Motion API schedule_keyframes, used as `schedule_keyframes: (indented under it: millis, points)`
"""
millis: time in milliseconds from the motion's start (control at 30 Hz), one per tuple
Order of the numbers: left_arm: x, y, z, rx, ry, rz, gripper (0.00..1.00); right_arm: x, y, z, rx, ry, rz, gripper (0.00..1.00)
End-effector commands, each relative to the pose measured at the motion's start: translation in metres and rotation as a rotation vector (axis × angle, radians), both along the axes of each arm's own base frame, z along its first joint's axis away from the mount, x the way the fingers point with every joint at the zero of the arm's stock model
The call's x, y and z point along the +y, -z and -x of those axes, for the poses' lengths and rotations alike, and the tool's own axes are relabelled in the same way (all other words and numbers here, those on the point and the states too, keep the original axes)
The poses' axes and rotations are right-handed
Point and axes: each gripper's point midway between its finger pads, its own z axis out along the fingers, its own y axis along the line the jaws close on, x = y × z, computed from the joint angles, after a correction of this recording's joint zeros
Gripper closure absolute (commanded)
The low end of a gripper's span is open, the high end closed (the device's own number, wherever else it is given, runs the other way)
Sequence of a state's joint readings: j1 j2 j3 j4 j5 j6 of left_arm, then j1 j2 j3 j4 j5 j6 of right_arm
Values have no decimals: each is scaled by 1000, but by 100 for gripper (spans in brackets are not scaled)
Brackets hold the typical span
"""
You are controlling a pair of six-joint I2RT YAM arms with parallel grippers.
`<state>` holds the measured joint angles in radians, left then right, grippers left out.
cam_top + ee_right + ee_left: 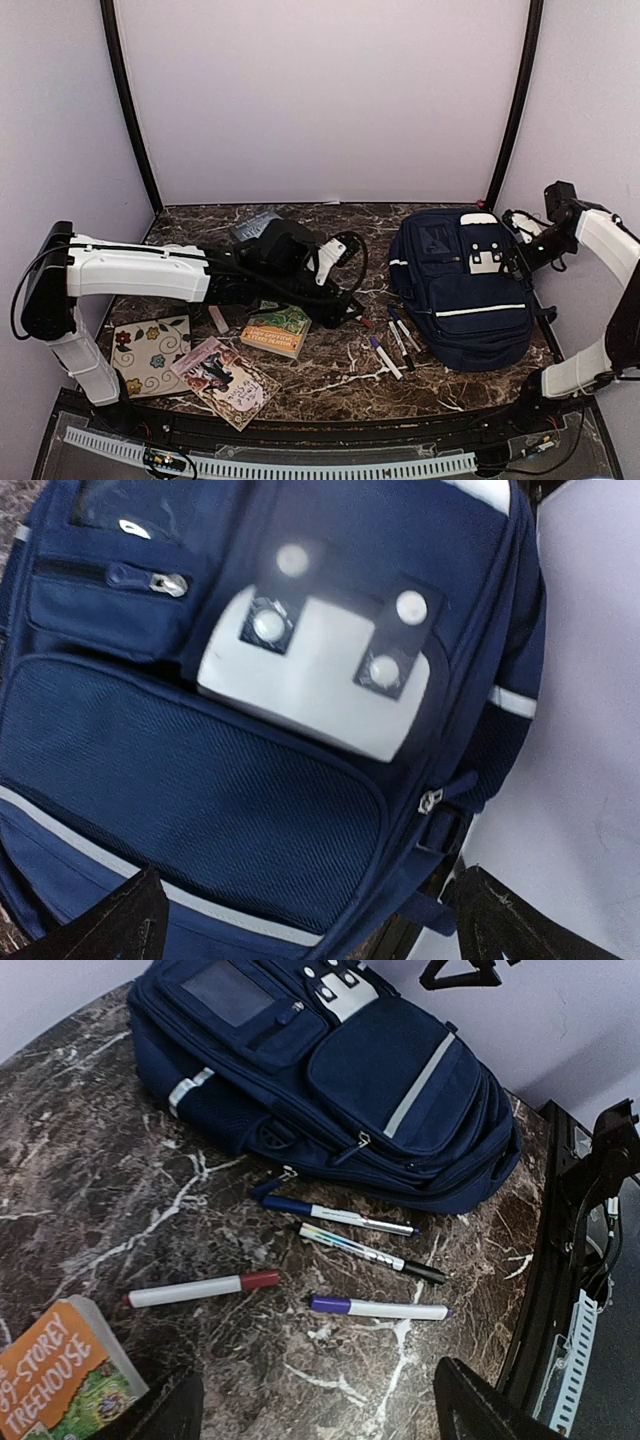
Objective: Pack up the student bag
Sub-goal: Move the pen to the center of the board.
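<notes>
Marbled worktop [320,395] carries the student bag [460,290], lying front up. Left claw [320,1400] and right claw [305,895] both spread wide, empty.

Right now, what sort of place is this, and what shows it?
Probably a robot test booth, not a classroom: plain white walls enclose a marble-patterned table, the left arm and right arm are mounted at its near edge, and a student bag, pens and books lie on it.
</notes>
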<state>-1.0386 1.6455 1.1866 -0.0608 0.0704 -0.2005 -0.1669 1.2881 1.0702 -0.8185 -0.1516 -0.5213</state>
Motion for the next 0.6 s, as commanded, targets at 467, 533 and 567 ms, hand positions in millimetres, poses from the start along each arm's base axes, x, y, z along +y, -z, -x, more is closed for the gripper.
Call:
schedule_keyframes:
  millis: [467, 533, 567]
  points:
    - [-97, 72, 2, 25, 142, -44, 40, -58, 51, 43, 239, 63, 124, 2]
    - [-109, 79, -3, 22, 152, -44, 48, -60, 54, 43, 237, 66, 131, 2]
    - [-114, 83, -4, 21, 161, -51, 51, -62, 55, 43, 234, 78, 140, 2]
